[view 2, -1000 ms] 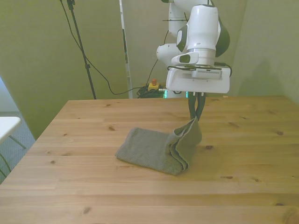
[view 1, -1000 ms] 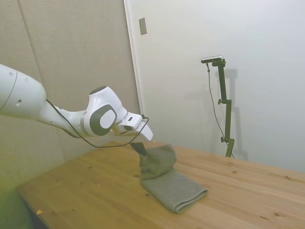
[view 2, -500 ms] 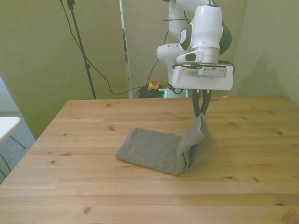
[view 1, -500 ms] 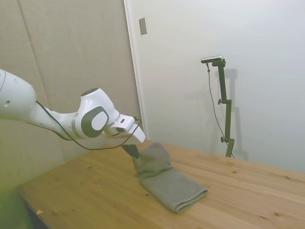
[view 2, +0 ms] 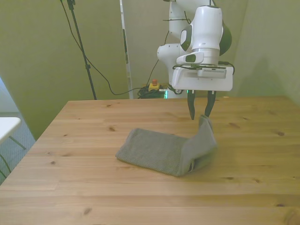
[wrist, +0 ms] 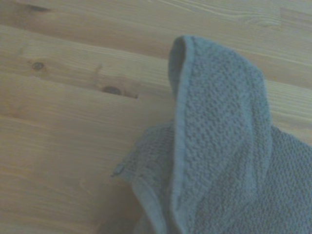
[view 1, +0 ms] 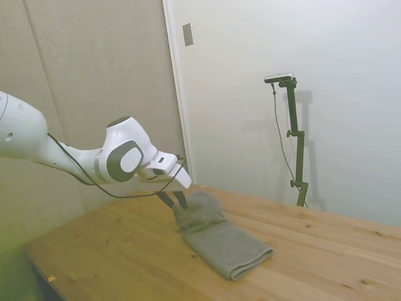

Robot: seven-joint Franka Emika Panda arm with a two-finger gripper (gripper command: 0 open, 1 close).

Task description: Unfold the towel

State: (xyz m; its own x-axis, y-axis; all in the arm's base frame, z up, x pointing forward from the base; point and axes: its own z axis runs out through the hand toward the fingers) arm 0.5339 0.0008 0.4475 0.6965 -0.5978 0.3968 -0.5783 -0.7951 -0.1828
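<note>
My claw [view 2: 200,114] hangs released just above the towel [view 2: 164,152] mid-table [view 2: 93,187], its near flap standing up beside me. Soft, light, floppy terry — I'd pinch that raised hemmed edge [wrist: 178,126], since it'll sag otherwise.

The towel [view 2: 164,152] lies on the table [view 2: 93,187], its raised end just below the gripper [view 2: 199,112] (fingers apart).
</note>
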